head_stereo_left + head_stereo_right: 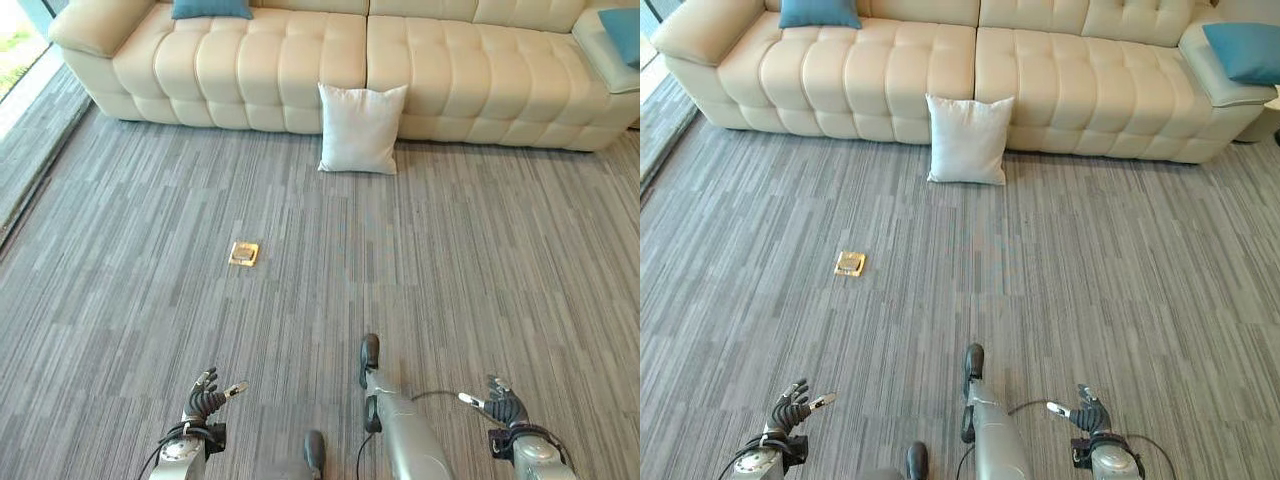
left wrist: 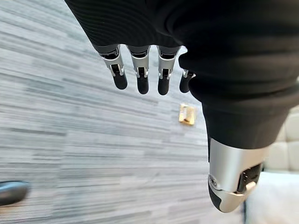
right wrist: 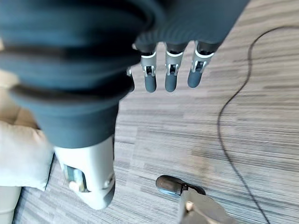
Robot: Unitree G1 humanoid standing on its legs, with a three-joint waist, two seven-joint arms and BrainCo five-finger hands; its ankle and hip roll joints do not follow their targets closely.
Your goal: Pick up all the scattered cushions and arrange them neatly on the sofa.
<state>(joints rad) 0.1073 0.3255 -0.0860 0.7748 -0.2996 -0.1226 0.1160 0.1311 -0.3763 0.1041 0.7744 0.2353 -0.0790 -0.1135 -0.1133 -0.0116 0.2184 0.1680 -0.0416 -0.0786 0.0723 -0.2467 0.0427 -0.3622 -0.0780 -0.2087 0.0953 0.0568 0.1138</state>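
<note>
The left hand [image 1: 205, 400] is held low over the grey striped carpet [image 1: 420, 250], its fingers [image 2: 142, 81] hanging loosely apart with nothing between them. The right hand [image 1: 505, 405] is held low on the other side, likewise relaxed and empty. A small square brass floor plate [image 1: 243, 253] is set into the carpet ahead of the left hand. Further out, a white square fabric cushion [image 1: 360, 128] is propped upright on the carpet, leaning against the front of the cream tufted leather sofa [image 1: 450, 70]. A blue fabric cushion [image 1: 210, 8] is seen on the sofa's left seat near the back, and another blue cushion [image 1: 1245, 50], possibly lying flat, at the sofa's right end.
</note>
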